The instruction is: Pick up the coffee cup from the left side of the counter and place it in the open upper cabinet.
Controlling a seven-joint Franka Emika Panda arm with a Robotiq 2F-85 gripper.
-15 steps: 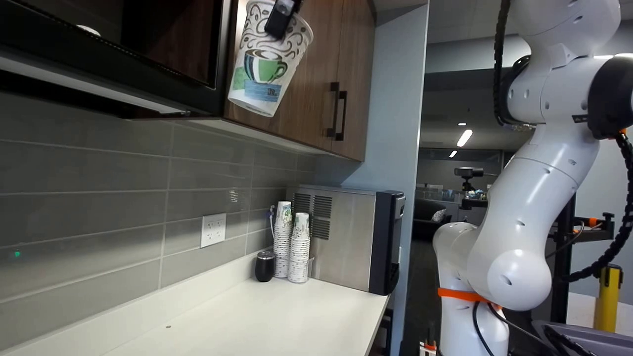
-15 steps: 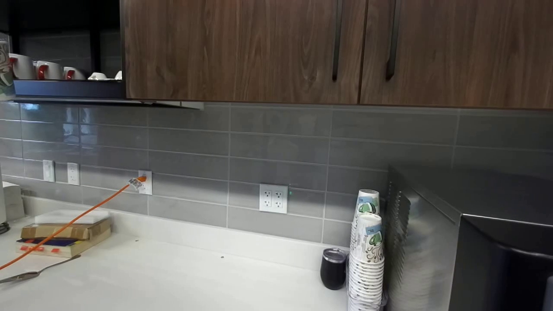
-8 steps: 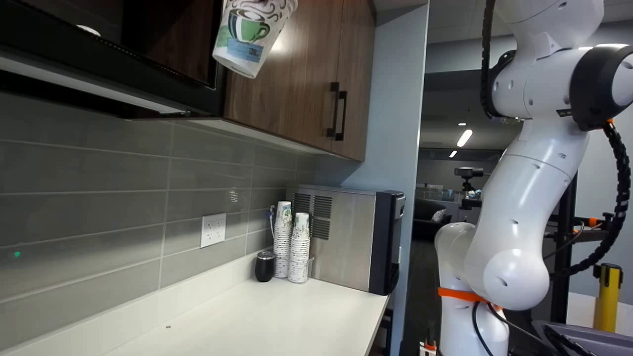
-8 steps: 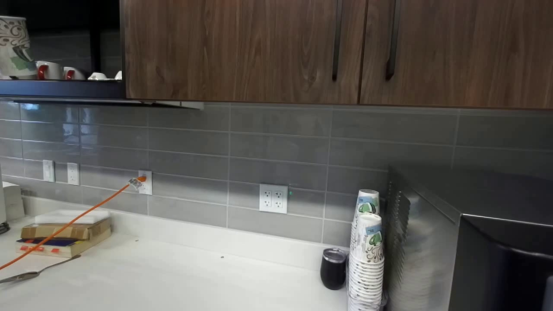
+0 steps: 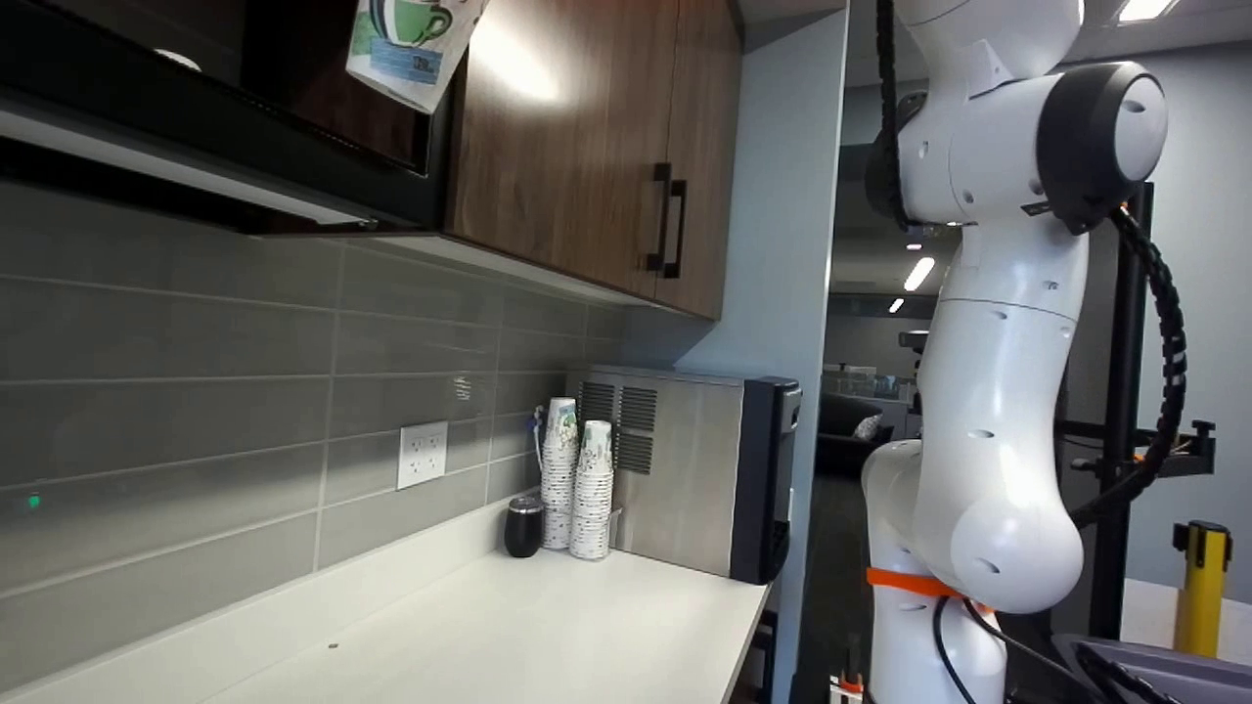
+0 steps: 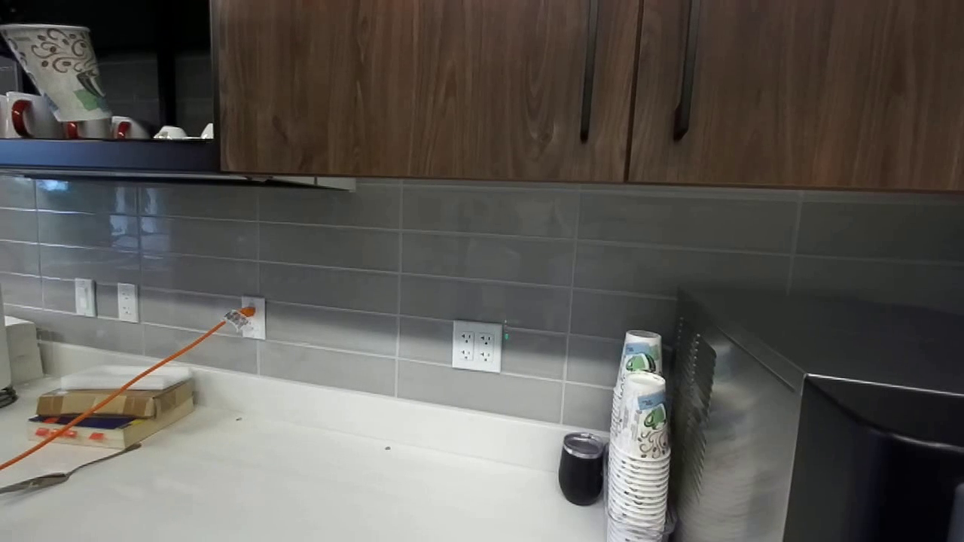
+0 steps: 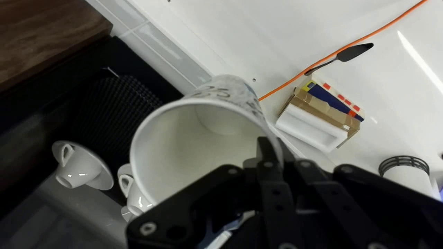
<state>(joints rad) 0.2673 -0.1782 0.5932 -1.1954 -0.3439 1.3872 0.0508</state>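
Pinching the cup point(image 7: 204, 145): my claw point(image 7: 276, 152), one finger inside the rim, one outside.
Cup: tilted, at the open cabinet point(image 6: 151, 156); within it or in front, I cannot tell.
Cup's inside: only my wrist view shows it.
Mugs point(image 6: 32, 117): in an exterior view, partly behind the cup.
Green print point(image 5: 416, 22): in an exterior view, the frame crops the cup here.
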